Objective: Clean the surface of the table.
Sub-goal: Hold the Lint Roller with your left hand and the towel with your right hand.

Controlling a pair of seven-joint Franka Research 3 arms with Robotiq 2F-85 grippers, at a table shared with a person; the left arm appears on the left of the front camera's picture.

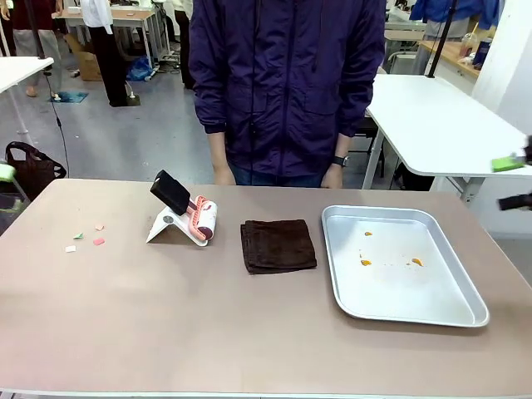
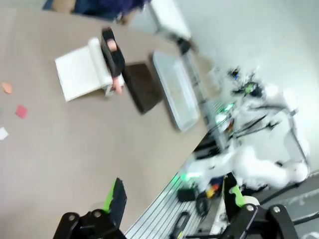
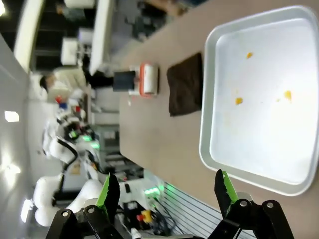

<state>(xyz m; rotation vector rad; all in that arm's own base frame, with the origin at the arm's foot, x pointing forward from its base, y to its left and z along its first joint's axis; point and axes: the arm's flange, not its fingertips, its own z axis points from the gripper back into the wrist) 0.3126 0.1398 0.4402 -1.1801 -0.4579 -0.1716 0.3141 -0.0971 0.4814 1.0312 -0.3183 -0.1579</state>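
on the worktop (image 1: 249, 332) a folded cloth (image 1: 278, 245) lies near the middle; at its 3 o'clock a tray (image 1: 399, 291) with crumbs (image 1: 366, 262) in it, at its 9 o'clock a roller (image 1: 204, 220) on a stand (image 1: 166, 226), scraps (image 1: 98, 241) farther out; a person (image 1: 283, 83) stands at 12 o'clock.

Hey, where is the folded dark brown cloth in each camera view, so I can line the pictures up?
Front view: dark brown cloth at the middle of the table, just left of the metal tray.
Left wrist view: upper middle, between the lint roller and the tray.
Right wrist view: upper middle, left of the tray.
Shared landmark: the tray, right beside the cloth.
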